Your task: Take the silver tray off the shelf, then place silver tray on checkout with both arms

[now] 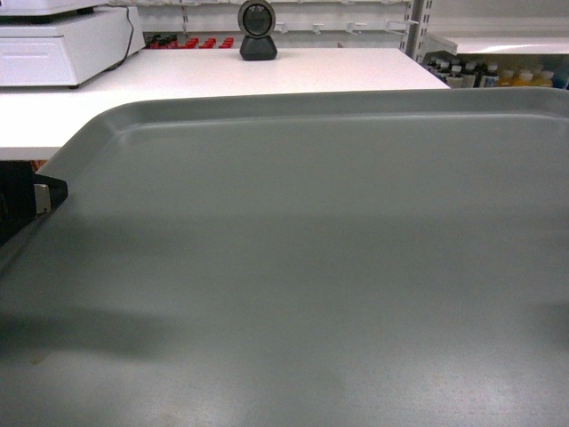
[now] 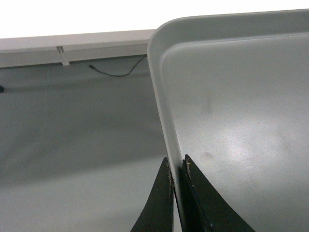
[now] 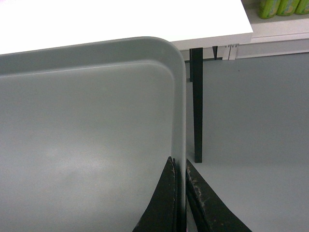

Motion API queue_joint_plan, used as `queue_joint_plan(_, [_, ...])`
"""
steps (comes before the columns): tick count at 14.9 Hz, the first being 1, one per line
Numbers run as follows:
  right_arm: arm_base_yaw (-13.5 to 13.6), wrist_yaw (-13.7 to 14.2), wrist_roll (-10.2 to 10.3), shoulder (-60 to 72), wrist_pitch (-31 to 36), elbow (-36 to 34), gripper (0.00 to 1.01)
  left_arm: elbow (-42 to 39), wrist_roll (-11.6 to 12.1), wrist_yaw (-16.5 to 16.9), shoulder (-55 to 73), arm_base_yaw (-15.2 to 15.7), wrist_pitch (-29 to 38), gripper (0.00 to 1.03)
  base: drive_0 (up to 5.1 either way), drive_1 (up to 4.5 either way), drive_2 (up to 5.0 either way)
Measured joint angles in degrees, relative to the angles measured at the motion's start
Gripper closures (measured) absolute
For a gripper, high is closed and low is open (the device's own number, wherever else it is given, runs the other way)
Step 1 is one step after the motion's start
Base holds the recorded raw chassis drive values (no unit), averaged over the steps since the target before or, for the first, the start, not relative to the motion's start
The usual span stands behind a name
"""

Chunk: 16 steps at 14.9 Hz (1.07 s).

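The silver tray (image 1: 311,267) fills most of the head view, held in the air with its far rim at the front edge of the white checkout (image 1: 267,76). A round black scanner (image 1: 258,31) stands at the back of the checkout. My left gripper (image 2: 176,164) is shut on the silver tray's left rim (image 2: 164,111), one finger on each side; its tip (image 1: 49,196) shows at the left of the head view. My right gripper (image 3: 180,166) is shut on the right rim (image 3: 179,111). A white shelf (image 1: 507,42) shows at the back right.
A white boxy machine (image 1: 62,40) sits on the checkout's left end. Bottles (image 1: 498,76) stand under the shelf board at right. The checkout's dark leg (image 3: 197,106) stands on the grey floor just right of the tray's corner. A thin cable (image 2: 116,72) hangs under the tabletop.
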Motion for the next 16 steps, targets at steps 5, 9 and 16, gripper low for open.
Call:
queue_joint_plan(5, [0.0, 0.04, -0.11, 0.0, -0.04, 0.0, 0.98, 0.0, 0.02, 0.0, 0.07, -0.04, 0.15, 0.99, -4.0, 2.8, 1.2])
queue_joint_plan(9, [-0.04, 0.04, -0.11, 0.0, -0.15, 0.0, 0.98, 0.0, 0.04, -0.02, 0.09, -0.04, 0.11, 0.99, 0.0, 4.08, -4.0])
queue_joint_plan(16, [-0.07, 0.07, -0.11, 0.02, -0.2, 0.0, 0.98, 0.0, 0.22, -0.07, 0.09, -0.07, 0.17, 0.99, 0.0, 4.0, -4.1])
